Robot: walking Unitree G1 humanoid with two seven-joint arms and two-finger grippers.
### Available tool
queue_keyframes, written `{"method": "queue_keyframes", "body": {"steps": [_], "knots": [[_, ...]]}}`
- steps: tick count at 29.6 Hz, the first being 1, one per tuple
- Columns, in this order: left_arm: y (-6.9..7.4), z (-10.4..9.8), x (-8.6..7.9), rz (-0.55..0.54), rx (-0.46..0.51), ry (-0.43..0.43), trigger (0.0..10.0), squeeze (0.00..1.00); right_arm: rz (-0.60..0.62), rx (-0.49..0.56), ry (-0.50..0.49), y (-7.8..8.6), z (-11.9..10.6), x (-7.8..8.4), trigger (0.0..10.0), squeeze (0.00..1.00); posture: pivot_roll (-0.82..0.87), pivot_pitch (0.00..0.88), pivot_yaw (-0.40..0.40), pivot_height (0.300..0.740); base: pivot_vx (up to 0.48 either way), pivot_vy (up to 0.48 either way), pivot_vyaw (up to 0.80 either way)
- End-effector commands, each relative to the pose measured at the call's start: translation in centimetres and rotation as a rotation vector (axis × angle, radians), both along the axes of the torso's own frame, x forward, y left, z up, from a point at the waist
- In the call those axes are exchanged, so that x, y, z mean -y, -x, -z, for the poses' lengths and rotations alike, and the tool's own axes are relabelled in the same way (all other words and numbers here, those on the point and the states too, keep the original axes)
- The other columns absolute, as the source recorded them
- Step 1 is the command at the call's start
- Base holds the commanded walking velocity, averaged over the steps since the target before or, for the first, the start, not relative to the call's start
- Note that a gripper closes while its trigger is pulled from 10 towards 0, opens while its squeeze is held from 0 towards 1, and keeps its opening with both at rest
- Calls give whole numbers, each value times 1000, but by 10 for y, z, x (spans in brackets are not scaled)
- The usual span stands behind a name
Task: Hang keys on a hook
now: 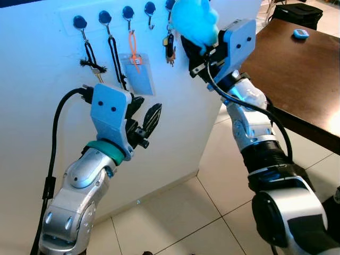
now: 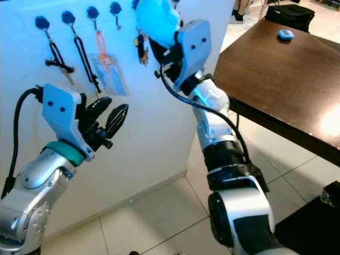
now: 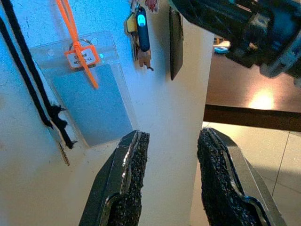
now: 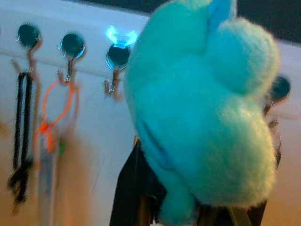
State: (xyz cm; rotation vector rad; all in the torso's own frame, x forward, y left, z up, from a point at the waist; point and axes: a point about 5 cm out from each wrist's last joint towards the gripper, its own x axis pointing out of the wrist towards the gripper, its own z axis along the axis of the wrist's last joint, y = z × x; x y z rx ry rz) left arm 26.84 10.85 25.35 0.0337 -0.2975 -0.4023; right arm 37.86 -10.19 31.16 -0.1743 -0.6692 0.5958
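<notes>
Nearest the camera, the left claw (image 1: 143, 119) is raised before the white wall panel (image 1: 48, 101), its two black fingers (image 3: 129, 183) spread apart and empty. It hovers just below the clear plastic badge holder with an orange tie (image 1: 137, 71), apparently parked where it does not cross the working arm.

Higher and further in, the right claw (image 1: 195, 53) reaches up to the row of round dark wall hooks (image 1: 127, 13). A fluffy turquoise plush keychain (image 1: 194, 21) sits at its fingers and appears gripped there, though the fingers are largely hidden behind the plush. The small bunch of keys with a dark fob (image 1: 170, 48) hangs against the panel just beside the claw, from a hook near the right end of the row.

Two black cord loops (image 1: 90, 56) occupy the leftmost hooks and the badge holder the third. One bare metal hook (image 1: 150, 13) stands free between the badge and the keys.

The panel's vertical edge falls well right of the keys. Beyond it lies open tiled floor (image 1: 175, 212), then the dark brown wooden desk (image 1: 297, 74), which carries a small blue object (image 1: 300, 34). Its near edge runs close to the right forearm, so withdrawal probably has most room downward.
</notes>
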Motion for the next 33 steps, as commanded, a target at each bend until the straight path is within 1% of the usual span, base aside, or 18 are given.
{"method": "queue_keyframes", "body": {"steps": [1,3,8,14,18,21,22,24,25,26,28,30,31,33], "knots": [[1,5,-1,0,-19,-10,10000,0,-9,-48,6,3,16,-1,10000,0,-24,106,97,740,0,0,0],[1,5,-1,0,-19,-10,10000,0,-9,-48,6,3,16,-1,10000,0,-24,106,97,740,0,0,0],[0,6,-1,2,-24,-13,10000,0,58,-138,-25,8,51,10,10000,0,-31,108,105,740,0,0,0],[0,6,-1,6,-26,-15,10000,0,112,-164,-55,8,60,17,10000,0,-33,110,110,740,0,0,0],[0,8,-1,10,-34,-20,10000,0,211,-228,-70,5,79,26,10000,0,-31,112,116,740,0,0,0],[0,8,-1,11,-35,-21,10000,0,224,-246,-79,5,83,27,10000,4,-30,111,119,740,0,0,0],[0,8,-1,13,-37,-22,10000,0,223,-269,-92,4,87,27,10000,1000,-29,112,123,740,0,0,0],[0,8,-1,13,-37,-22,10000,0,223,-269,-92,4,87,27,10000,1000,-29,112,123,740,0,0,0],[0,9,-1,14,-40,-25,10000,0,215,-294,-100,5,92,27,10000,1000,-29,111,127,740,0,0,0],[0,9,-1,14,-40,-25,10000,0,215,-294,-100,5,92,27,10000,1000,-29,111,127,740,0,0,0],[-1,11,-2,16,-47,-31,10000,0,198,-334,-95,6,103,25,10000,1000,-24,112,127,740,0,0,0],[-1,11,-2,16,-47,-31,10000,0,198,-334,-95,6,103,25,10000,1000,-24,112,127,740,0,0,0],[-1,12,-2,15,-51,-34,10000,0,192,-356,-82,7,110,25,10000,1000,-23,111,128,740,0,0,0],[-1,12,-2,15,-51,-34,10000,0,192,-356,-82,7,110,25,10000,1000,-23,111,128,740,0,0,0]]}}
